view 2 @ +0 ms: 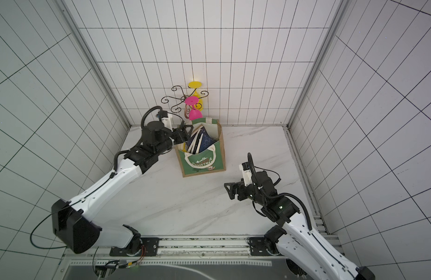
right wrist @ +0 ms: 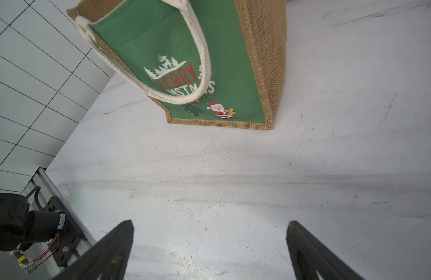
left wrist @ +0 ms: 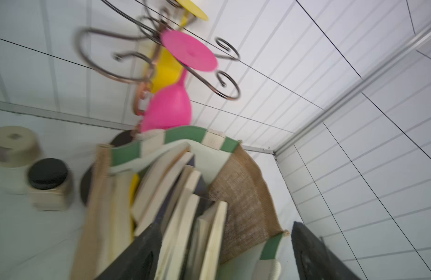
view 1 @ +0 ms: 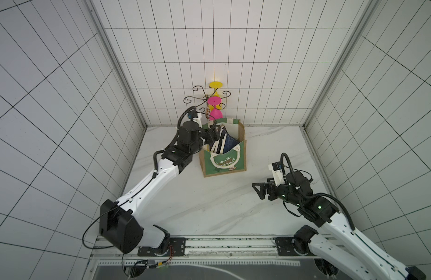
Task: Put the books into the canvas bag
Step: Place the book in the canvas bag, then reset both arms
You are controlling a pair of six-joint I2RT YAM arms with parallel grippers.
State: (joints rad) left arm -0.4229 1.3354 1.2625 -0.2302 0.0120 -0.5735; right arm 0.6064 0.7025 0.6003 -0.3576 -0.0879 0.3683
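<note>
The canvas bag (view 1: 224, 167) (view 2: 204, 166) stands at the back middle of the table, with green panels, jute sides and white handles. Several books (view 1: 224, 143) (view 2: 198, 143) lean upright inside it, mostly navy with pale page edges. My left gripper (view 1: 211, 134) (view 2: 184, 133) hangs over the bag's left rim. In the left wrist view its jaws (left wrist: 226, 225) are open wide, straddling the tops of the books (left wrist: 180, 218) and gripping none. My right gripper (view 1: 258, 191) (right wrist: 209, 225) hovers open and empty over bare table, right of and nearer than the bag (right wrist: 161, 36).
A wire rack (view 1: 204, 98) with a pink goblet (view 1: 215, 114) and a yellow goblet (view 1: 215, 85) stands against the back wall behind the bag. In the left wrist view, a black-lidded jar (left wrist: 49, 184) and a pale jar (left wrist: 13, 155) sit beside the bag.
</note>
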